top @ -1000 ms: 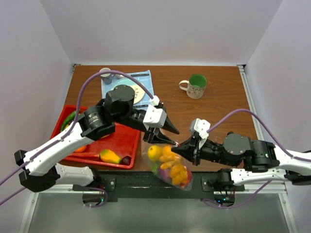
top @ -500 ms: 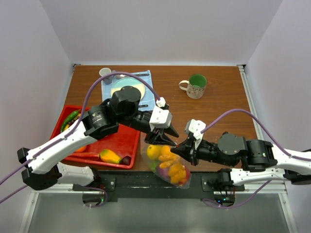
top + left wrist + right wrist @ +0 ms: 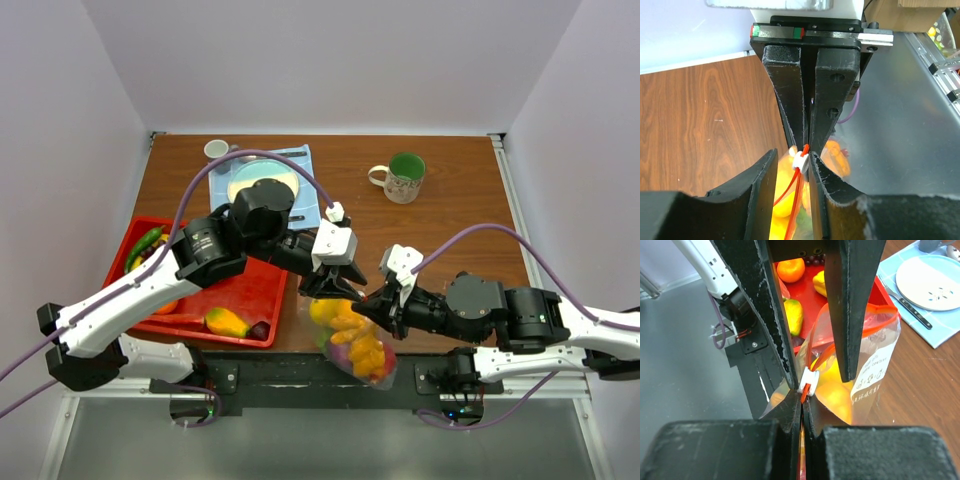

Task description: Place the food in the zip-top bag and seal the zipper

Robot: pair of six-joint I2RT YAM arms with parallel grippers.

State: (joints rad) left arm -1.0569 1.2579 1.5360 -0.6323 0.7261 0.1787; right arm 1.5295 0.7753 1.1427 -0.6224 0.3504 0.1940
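Note:
The clear zip-top bag (image 3: 352,345) hangs at the table's near edge. It holds yellow and orange food (image 3: 345,325), with more colours lower down. My right gripper (image 3: 802,412) is shut on the bag's end of the reddish-orange zipper (image 3: 875,325), just behind the white slider (image 3: 808,381). My left gripper (image 3: 792,160) is open, its fingers (image 3: 765,190) straddling the slider (image 3: 801,161). One finger touches the slider and the other stands apart. Beyond the slider the zipper (image 3: 790,197) is split into two strips. From above, the two grippers meet tip to tip over the bag mouth (image 3: 350,298).
A red tray (image 3: 255,290) at the left holds a yellow-green fruit (image 3: 226,322), a green pepper (image 3: 145,243) and other pieces. A plate (image 3: 255,180) lies on a blue mat at the back beside a small cup (image 3: 215,149). A green-lined mug (image 3: 403,177) stands back right.
My left jaws have narrowed around the slider. My right gripper has barely moved, and the bag looks about the same.

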